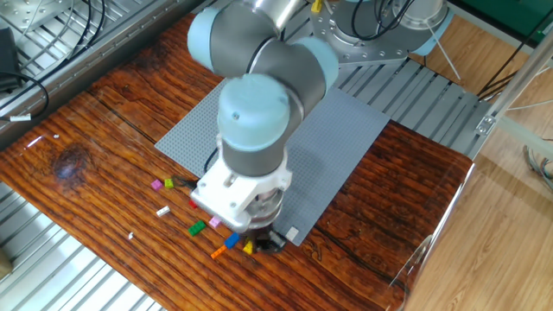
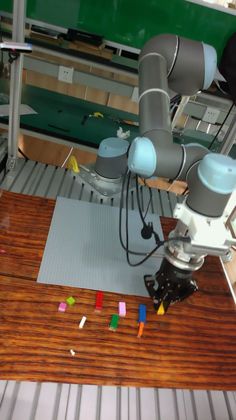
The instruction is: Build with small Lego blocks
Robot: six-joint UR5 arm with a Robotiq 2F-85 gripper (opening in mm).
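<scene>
Lego blocks [image 2: 115,320] lie scattered on the desk [image 2: 26,354] in front of the grey baseplate [image 2: 92,249]. My hand [image 2: 162,306] sits at their 3 o'clock end, closed on a yellow block [image 2: 160,308]; the orange-and-blue piece [image 2: 141,320] lies just beside it at 9 o'clock.

From my station I see a dark reddish, glossy wood-grain worktop [image 1: 104,130] carrying a large grey studded square baseplate [image 2: 92,243]. Ribbed metal flooring [image 1: 415,86] lies around the worktop, and a green wall panel [image 2: 98,16] stands behind.
</scene>
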